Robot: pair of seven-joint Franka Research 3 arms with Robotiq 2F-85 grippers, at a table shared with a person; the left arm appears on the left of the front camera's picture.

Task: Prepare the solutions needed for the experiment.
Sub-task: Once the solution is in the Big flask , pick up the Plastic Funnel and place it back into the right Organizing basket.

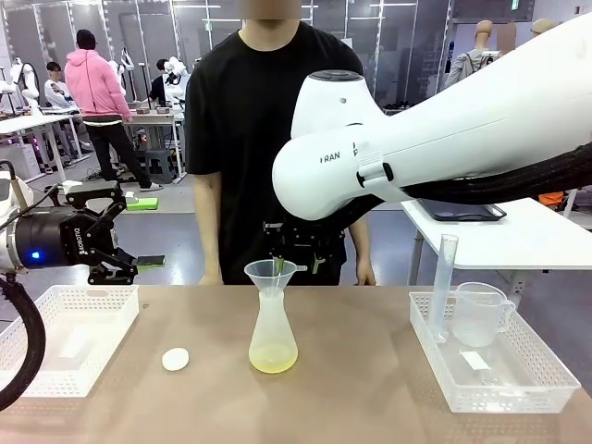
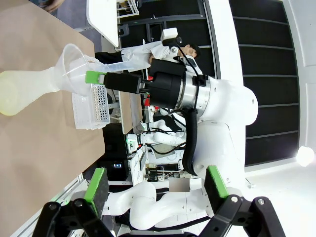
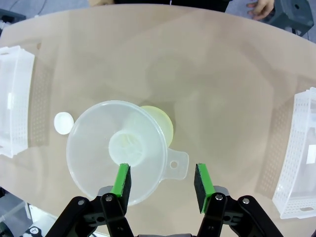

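Observation:
A frosted conical flask [image 1: 274, 326] stands mid-table with the solutions [image 1: 273, 358], a shallow pale yellow-green layer, in its bottom. A translucent funnel [image 1: 275, 274] sits in its neck. My right gripper [image 1: 294, 257] hangs just behind and above the funnel. From the right wrist, the funnel [image 3: 118, 150] lies below my right gripper [image 3: 163, 181], its rim tab between the open green pads and apart from the right one. My left gripper [image 1: 111, 245] hovers open at the table's left, holding nothing. The left wrist sees the flask [image 2: 19, 91] and funnel [image 2: 74, 66] sideways.
A small white round cap [image 1: 176, 359] lies left of the flask. A white basket [image 1: 28, 370] sits at the left. Another white basket [image 1: 546, 370] at the right holds a tall graduated cylinder [image 1: 445, 277] and a clear jug [image 1: 479, 314]. A person in black stands across the table.

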